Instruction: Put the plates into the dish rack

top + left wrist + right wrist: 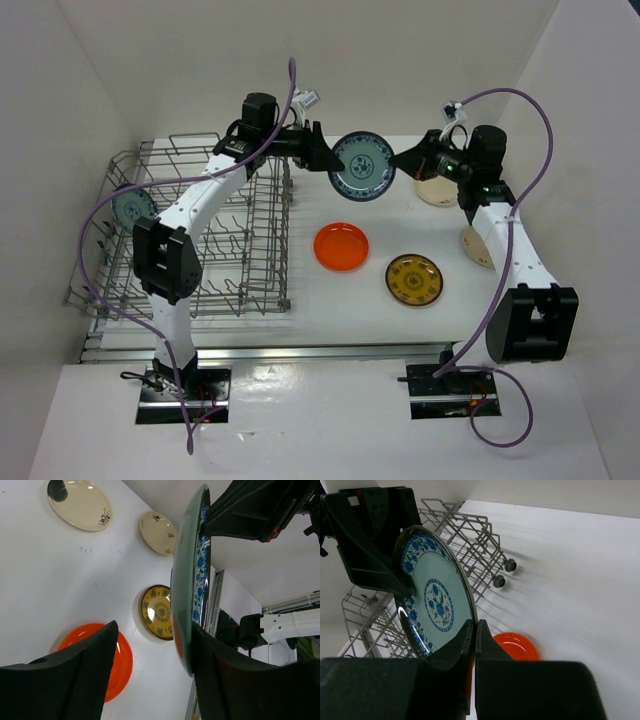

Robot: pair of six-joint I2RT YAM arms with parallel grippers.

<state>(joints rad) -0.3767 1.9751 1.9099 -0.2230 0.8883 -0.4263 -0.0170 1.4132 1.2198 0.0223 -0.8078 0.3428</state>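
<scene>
A blue-green patterned plate [362, 167] hangs upright in the air between my two grippers, right of the dish rack [200, 260]. My right gripper [474, 625] is shut on its rim [437, 597]. My left gripper [152, 630] is open around the opposite edge [187, 580]: the plate lies against one finger, with a wide gap to the other. A second blue-green plate [132, 207] stands in the rack's left end. The orange plate [341, 246] and the yellow-brown plate [414, 279] lie flat on the table. Two cream plates [436, 190] [478, 245] lie partly under the right arm.
The grey wire rack fills the left of the table, its right wall [283, 240] close to the orange plate. White walls enclose the table at the back and both sides. In the left wrist view the dark-marked cream plate [82, 502] lies nearer than the other one [157, 532].
</scene>
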